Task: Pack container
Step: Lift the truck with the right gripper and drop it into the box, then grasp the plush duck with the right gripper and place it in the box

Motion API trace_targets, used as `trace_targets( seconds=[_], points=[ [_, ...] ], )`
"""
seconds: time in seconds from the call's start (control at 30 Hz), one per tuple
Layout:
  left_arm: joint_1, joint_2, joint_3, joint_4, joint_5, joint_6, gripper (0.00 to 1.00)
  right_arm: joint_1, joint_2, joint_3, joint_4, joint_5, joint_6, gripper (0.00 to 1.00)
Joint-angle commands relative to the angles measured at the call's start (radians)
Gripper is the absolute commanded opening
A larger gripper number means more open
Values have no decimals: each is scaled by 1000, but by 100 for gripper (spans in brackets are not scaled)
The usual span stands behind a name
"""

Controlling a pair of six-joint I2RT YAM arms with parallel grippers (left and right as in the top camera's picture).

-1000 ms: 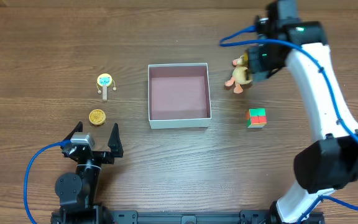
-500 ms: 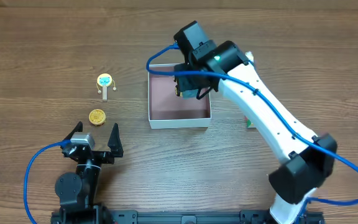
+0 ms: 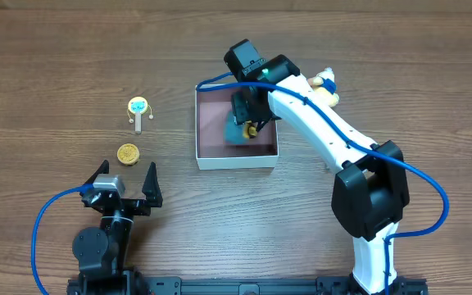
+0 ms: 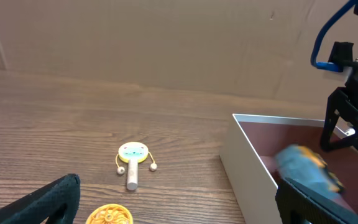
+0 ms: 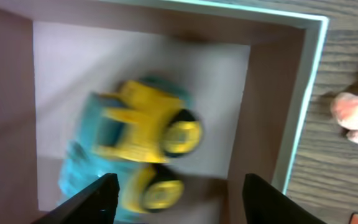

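Over the container [image 3: 236,161] at mid counter [image 3: 56,65], the right end effector [image 5: 179,193] hangs open above a blurred toy truck [image 3: 238,131] inside it.
Container walls look thin, light and bendable; I judge one wall's rim the best hold.

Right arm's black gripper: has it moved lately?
Yes: the right gripper swung left, from right of the white square box to above its pink floor.
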Motion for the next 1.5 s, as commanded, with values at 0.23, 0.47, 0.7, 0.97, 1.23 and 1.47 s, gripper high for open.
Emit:
trace_targets(
  seconds=[0.23, 0.47, 0.7, 0.97, 1.23, 1.47],
  points=[
    [4, -8, -5, 1, -6, 8, 100, -37, -13, 323, -151, 32, -83, 100],
    [4, -8, -5, 1, -6, 8, 100, -290, -9, 558, -445, 46, -140, 100],
    [4, -8, -5, 1, -6, 8, 100, -466, -8, 296, -209, -140, 29, 100],
    [4, -8, -5, 1, -6, 8, 100, -455, 100, 77, -62, -158, 12, 100],
    [4, -8, -5, 1, -6, 8, 100, -455, 193, 77, 47, -157, -2, 82],
    [4, -8, -5, 1, -6, 8, 100, -455, 192, 100, 40, -157, 0, 12]
  ],
)
